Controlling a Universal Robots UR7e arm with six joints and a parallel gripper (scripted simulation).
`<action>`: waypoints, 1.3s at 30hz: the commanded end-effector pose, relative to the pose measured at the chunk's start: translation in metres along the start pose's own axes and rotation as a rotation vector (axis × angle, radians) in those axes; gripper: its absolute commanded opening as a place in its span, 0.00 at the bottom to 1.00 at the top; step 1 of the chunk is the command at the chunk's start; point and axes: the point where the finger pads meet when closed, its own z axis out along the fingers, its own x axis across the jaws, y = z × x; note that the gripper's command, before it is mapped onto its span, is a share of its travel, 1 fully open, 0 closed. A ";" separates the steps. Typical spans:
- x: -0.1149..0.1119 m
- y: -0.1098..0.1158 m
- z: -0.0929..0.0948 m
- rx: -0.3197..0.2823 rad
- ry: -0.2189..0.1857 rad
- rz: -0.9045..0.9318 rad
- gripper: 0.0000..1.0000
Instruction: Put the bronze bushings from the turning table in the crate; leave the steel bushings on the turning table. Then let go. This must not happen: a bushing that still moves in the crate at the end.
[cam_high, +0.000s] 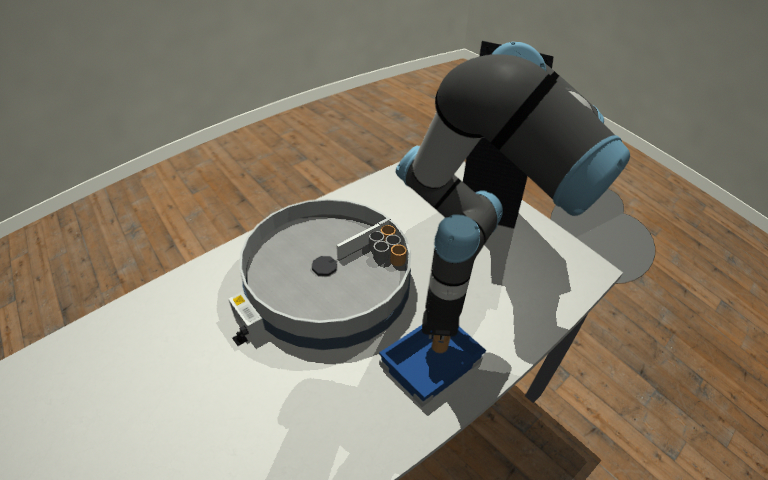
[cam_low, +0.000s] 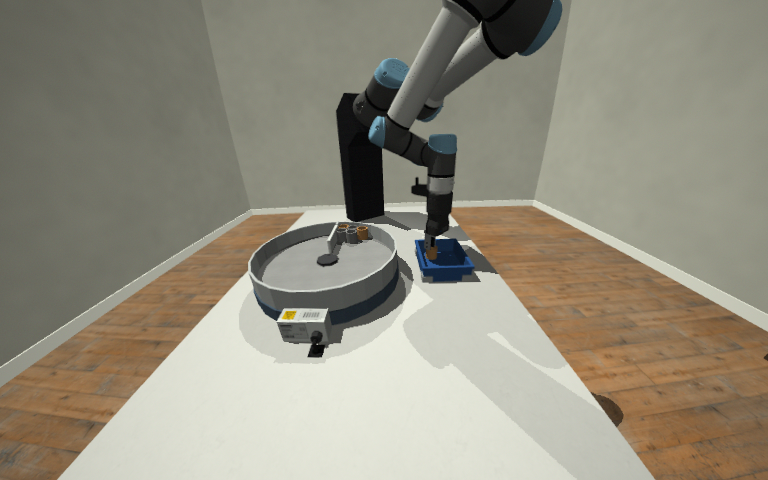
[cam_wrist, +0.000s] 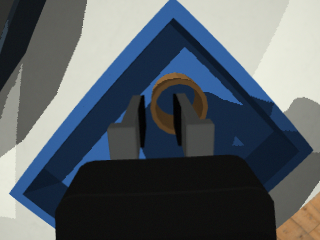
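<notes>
A bronze bushing (cam_high: 440, 347) (cam_low: 432, 254) (cam_wrist: 171, 77) stands in the blue crate (cam_high: 403, 376) (cam_low: 447, 273) (cam_wrist: 55, 145). My gripper (cam_high: 440, 337) (cam_low: 430, 243) (cam_wrist: 159, 110) is part-way open above it. In the wrist view one finger is over the ring's opening, the other outside its left side, with a gap between fingers and wall. On the grey turning table (cam_high: 294, 288) (cam_low: 300, 274), a bronze bushing (cam_high: 399, 260) (cam_low: 363, 233) stands near the rim and another (cam_high: 387, 234) (cam_low: 343, 226) near the bar. Three steel bushings, one nearest the hub side (cam_high: 381, 258) (cam_low: 352, 237), stand against them.
A white bar (cam_high: 359, 240) (cam_low: 332, 240) crosses from the hub (cam_high: 324, 265) (cam_low: 326, 259) towards the turning table's raised rim, beside the bushings. A control box (cam_high: 246, 311) (cam_low: 305, 326) is at the turning table's outer side. The crate stands near the table edge.
</notes>
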 end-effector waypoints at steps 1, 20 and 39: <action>0.000 0.000 -0.005 -0.001 0.000 0.000 0.47; 0.000 0.000 -0.064 -0.001 0.000 0.000 0.47; 0.001 0.000 -0.122 -0.003 -0.002 -0.001 0.47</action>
